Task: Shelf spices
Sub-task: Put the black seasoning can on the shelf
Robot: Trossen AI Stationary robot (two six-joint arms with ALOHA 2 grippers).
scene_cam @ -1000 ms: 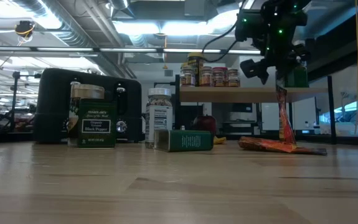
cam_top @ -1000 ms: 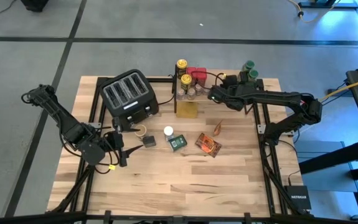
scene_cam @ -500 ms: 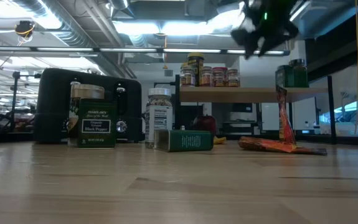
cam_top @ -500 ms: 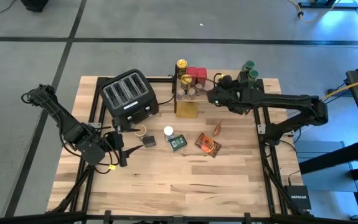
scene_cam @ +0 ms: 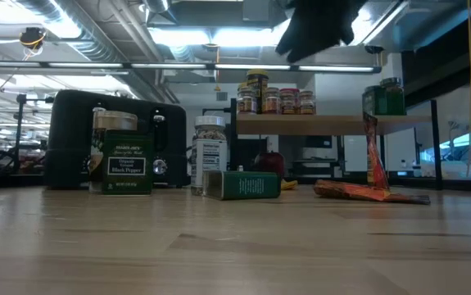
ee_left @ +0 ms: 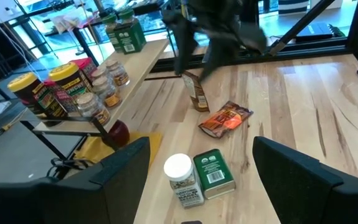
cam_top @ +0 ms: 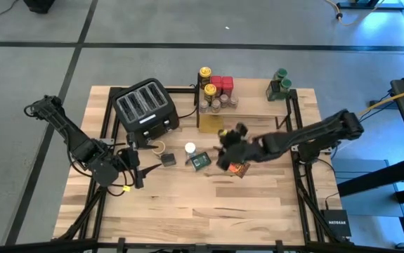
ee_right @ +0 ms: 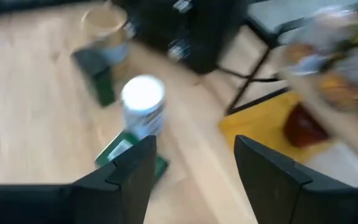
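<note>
The shelf [cam_top: 252,107] carries yellow-lidded jars [cam_top: 208,89], red-lidded jars [cam_top: 221,83] and two green tins [cam_top: 280,81] on its plank [scene_cam: 317,124]. On the table stand a white-lidded jar [cam_top: 190,148], a tan-lidded jar [cam_top: 159,147] and a dark tin [cam_top: 168,159]. A green tin [cam_top: 201,161] lies on its side and an orange foil packet [cam_top: 239,168] lies flat. My right gripper [cam_top: 226,151] hovers open above the table's middle, between the green tin and the packet, and looks down on the white-lidded jar [ee_right: 144,102]. My left gripper [cam_top: 137,173] waits open near the toaster.
The black toaster [cam_top: 144,107] stands at the far left of the table, with a yellow pack [cam_top: 211,124] under the shelf beside it. A second foil packet [ee_left: 195,93] stands leaning near the shelf's legs. Bare wood lies along the near edge [cam_top: 209,211].
My right gripper has drawn away from the shelf's top and swung toward the near edge and a little left. It is now over the table's middle by the lying green tin. The jars and tins have stayed where they were.
</note>
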